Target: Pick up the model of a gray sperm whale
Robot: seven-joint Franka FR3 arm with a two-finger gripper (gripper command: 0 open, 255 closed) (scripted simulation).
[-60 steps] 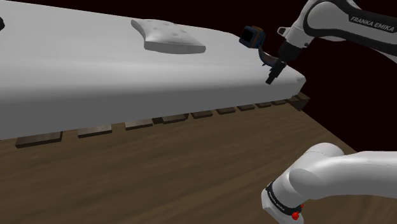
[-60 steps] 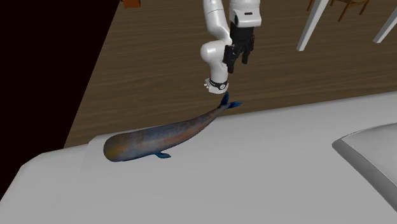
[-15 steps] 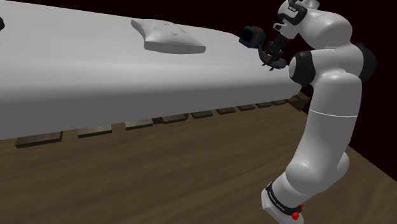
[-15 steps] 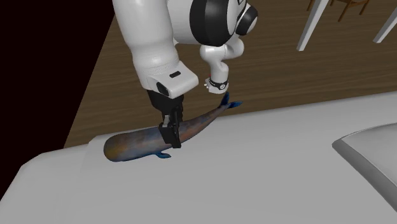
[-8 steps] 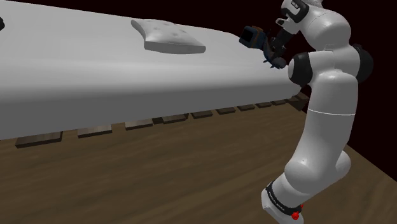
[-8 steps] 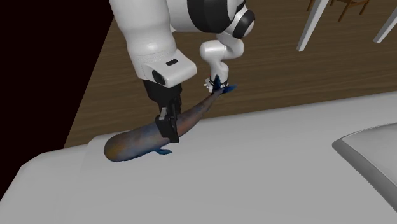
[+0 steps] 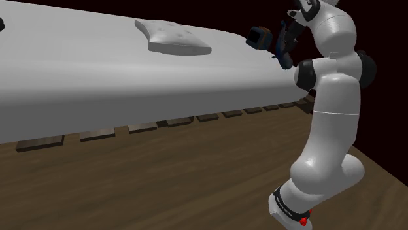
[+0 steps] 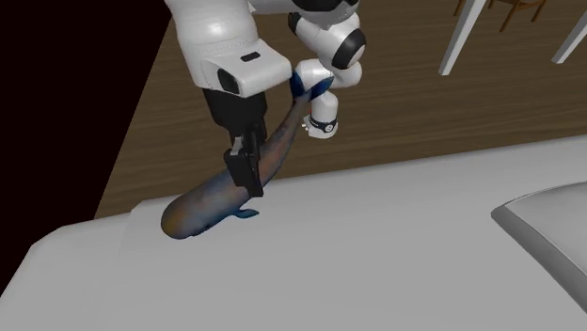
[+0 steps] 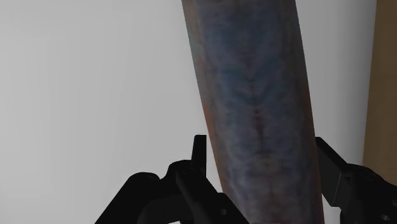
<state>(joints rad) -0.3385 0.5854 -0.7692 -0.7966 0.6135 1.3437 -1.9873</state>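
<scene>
In the second exterior view a black area (image 8: 56,113) stands at nine o'clock. Just right of it the whale (image 8: 202,209), grey-blue with rusty patches, is at the far left corner of the white surface (image 8: 376,254), blunt head toward eight o'clock, tail slanting up toward one o'clock. The black gripper (image 8: 248,186) grasps its mid-body from above; in the wrist view the fingers (image 9: 200,154) press against both flanks. Wooden floor (image 8: 423,103) lies beyond at twelve o'clock. A grey cushion (image 8: 550,235) sits on the surface at three o'clock, well apart from the whale.
</scene>
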